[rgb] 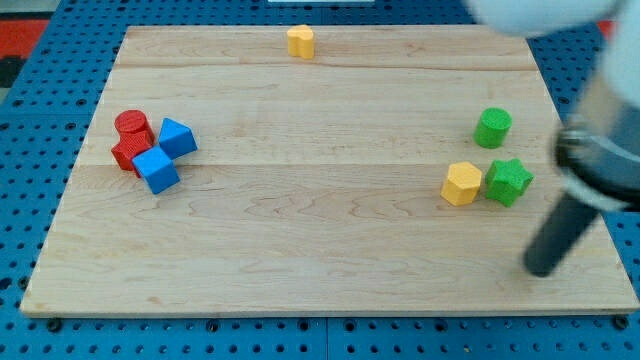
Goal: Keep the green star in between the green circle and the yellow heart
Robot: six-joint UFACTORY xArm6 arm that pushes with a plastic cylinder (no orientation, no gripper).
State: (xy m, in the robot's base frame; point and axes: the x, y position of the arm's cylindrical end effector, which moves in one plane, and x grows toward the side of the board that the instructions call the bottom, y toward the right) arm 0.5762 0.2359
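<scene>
Green star (508,182) sits at right of board (300,230), touching a yellow block (461,184) on its left. Green circle (492,128) lies just beyond the star, apart from it. Yellow heart (300,41) at far edge. My tip (541,268): near-right of star, touching nothing. Red and blue blocks (150,148) cluster left.

A single camera looks down at a steep angle onto a pale wooden desk (320,230), taking in nearly the whole board. The far edge sits at the view's top and looks narrower than the near edge at the view's bottom, so the camera faces forward and downward. A blue perforated surface (30,180) frames the board. The blurred arm (600,130), close to the lens, enters from the view's upper right.
</scene>
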